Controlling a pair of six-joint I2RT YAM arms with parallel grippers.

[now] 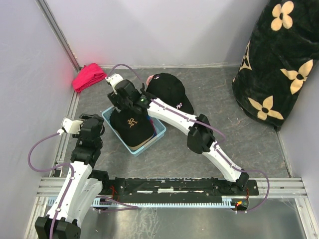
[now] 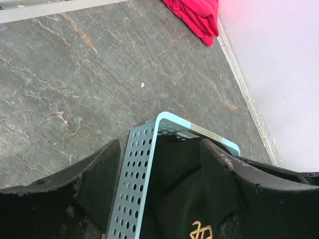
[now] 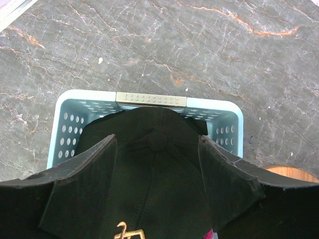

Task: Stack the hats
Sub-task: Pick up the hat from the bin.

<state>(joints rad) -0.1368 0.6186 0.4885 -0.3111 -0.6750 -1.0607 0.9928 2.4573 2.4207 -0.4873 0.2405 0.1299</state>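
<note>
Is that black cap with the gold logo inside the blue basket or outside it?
Inside. The black cap sits between the perforated walls of the blue basket, crown above its rim.

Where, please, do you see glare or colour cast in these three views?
Top external: the red cloth throws a pink glow on the left wall. Left wrist: the wall beside it is washed out. Right wrist: even light, though the black cap shows little detail.

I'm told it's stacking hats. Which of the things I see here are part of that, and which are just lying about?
Part of the job:
- black cap with the gold logo, sitting in the blue basket
- second black cap, just behind the basket

Just lying about:
- red cloth in the far left corner
- black flowered blanket on the right
</note>
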